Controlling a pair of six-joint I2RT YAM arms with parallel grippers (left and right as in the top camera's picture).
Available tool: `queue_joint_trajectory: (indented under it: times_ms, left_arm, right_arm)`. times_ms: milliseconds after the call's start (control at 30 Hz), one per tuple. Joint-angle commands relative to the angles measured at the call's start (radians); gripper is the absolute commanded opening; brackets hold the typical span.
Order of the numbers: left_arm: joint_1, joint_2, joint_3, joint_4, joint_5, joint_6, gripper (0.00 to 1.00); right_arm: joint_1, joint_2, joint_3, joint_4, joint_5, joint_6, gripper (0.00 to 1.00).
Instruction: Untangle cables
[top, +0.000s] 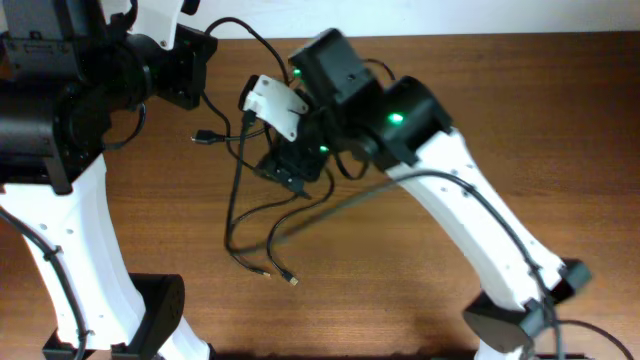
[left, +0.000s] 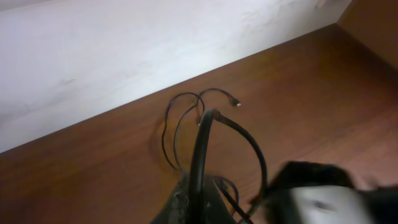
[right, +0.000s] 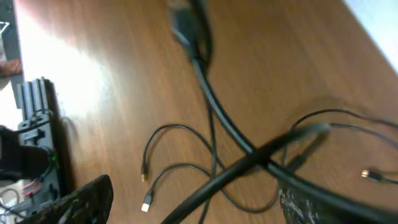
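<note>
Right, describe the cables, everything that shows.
The cables are thin, black, flexible cords, loosely tangled. Their upper parts are raised off the table, with one strand pinched in the shut left gripper. Other strands cross between the fingers of the open right gripper. Lower loops trail on the wood, ending in small plugs, some metal-tipped.

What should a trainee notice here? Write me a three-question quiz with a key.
1. True or false: the cables lie on a white cloth.
2. The left end effector is: A open; B shut on a cable; C out of view.
3. Fill in: the lights on the right arm glow ____.
Key: 1 false; 2 B; 3 green.
</note>
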Motion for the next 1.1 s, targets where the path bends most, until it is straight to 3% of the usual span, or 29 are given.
queue_joint_trajectory:
  times_ms: [0,33,100,233,333,500,600,667,767,833,900,933,1000,1067]
  left_arm:
    - [0.000,-0.009,0.013,0.000,0.003,0.016,0.00]
    - [0.000,-0.009,0.013,0.001,0.003,0.016,0.00]
    - [0.000,-0.009,0.013,0.001,0.003,0.016,0.00]
    - [0.000,-0.009,0.013,0.002,-0.010,0.016,0.00]
    - [0.001,0.006,0.013,0.016,-0.035,0.016,0.00]
    - [0.001,0.119,0.013,0.024,-0.055,0.016,0.00]
    - [0.002,0.137,0.016,0.038,-0.151,0.015,0.00]
    - [0.011,0.099,0.047,0.059,-0.150,-0.022,0.00]
    - [0.012,-0.023,0.080,0.053,-0.084,-0.056,0.00]
    - [0.012,-0.103,0.080,0.032,-0.063,-0.056,0.10]
    - [0.012,-0.168,0.079,0.000,-0.033,-0.056,0.07]
    - [0.012,-0.191,0.080,-0.012,-0.019,-0.056,0.00]
    - [0.012,-0.220,0.079,-0.036,-0.014,-0.055,0.04]
    - [0.012,-0.219,0.079,-0.054,-0.014,-0.055,0.00]
  right_arm:
    - [0.002,0.060,-0.006,0.015,0.001,0.015,0.85]
    - [0.002,0.064,-0.006,0.016,0.001,0.014,0.83]
    - [0.002,0.064,-0.006,0.025,0.005,0.014,0.04]
    - [0.002,0.011,0.019,0.002,0.010,0.014,0.04]
    - [0.002,-0.165,0.117,-0.036,0.161,0.043,0.04]
    - [0.002,-0.445,0.166,-0.097,0.222,0.097,0.04]
    - [-0.002,-0.489,0.164,-0.226,0.409,0.153,0.04]
    - [-0.002,-0.484,0.156,-0.241,0.581,0.190,0.04]
    - [-0.002,-0.467,0.153,-0.212,0.637,0.190,0.04]
    - [-0.016,-0.452,0.153,-0.177,0.703,0.190,0.04]
    - [-0.095,-0.436,0.153,-0.132,0.743,0.189,0.04]
    - [-0.153,-0.431,0.153,-0.107,0.741,0.190,0.04]
    - [-0.326,-0.417,0.153,-0.044,0.731,0.190,0.04]
    - [-0.491,-0.405,0.153,0.011,0.712,0.202,0.04]
